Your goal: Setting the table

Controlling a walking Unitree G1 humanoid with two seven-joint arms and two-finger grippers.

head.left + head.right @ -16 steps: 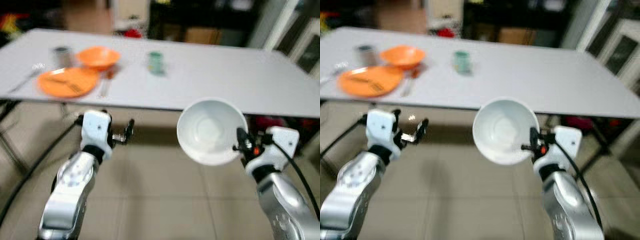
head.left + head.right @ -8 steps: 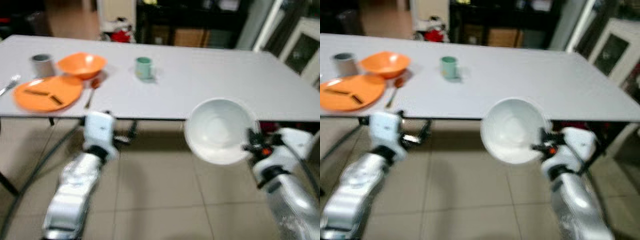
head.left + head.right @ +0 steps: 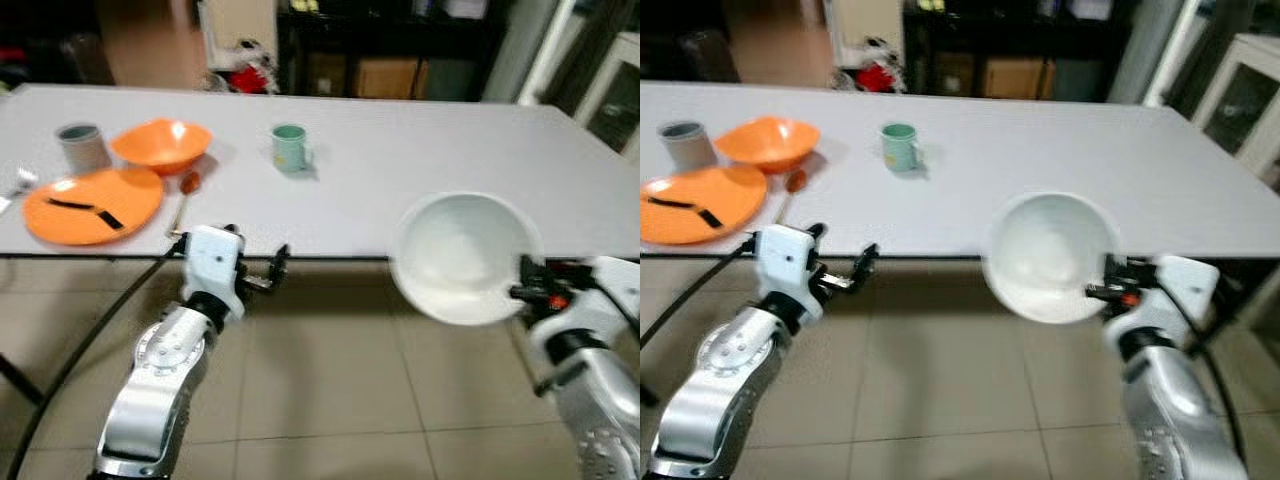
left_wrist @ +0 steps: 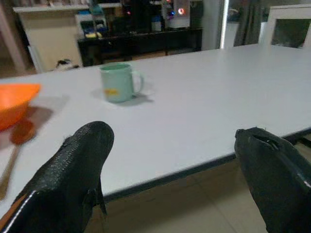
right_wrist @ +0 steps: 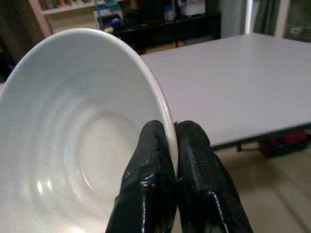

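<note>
Right gripper (image 5: 174, 145) pinched tight on the rim of a white bowl (image 3: 462, 255), held tilted, mouth toward the camera, in front of the near edge of the grey table (image 3: 440, 150) and above the tiled floor (image 3: 330, 380). Left gripper (image 3: 268, 275) held above table height, just in front of the near edge, fingers (image 4: 73, 165) spread wide apart with nothing between them (table edge and a mug seen through the gap). On the table's left end: orange plate (image 3: 92, 204) bearing dark sticks, orange bowl (image 3: 161, 145) just behind it, grey cup (image 3: 81, 146) beside that bowl, spoon (image 3: 185, 192) to the plate's right. Green mug (image 3: 290, 147) further along, well apart from the white bowl. Dark shelves (image 3: 380, 40) beyond the table.
</note>
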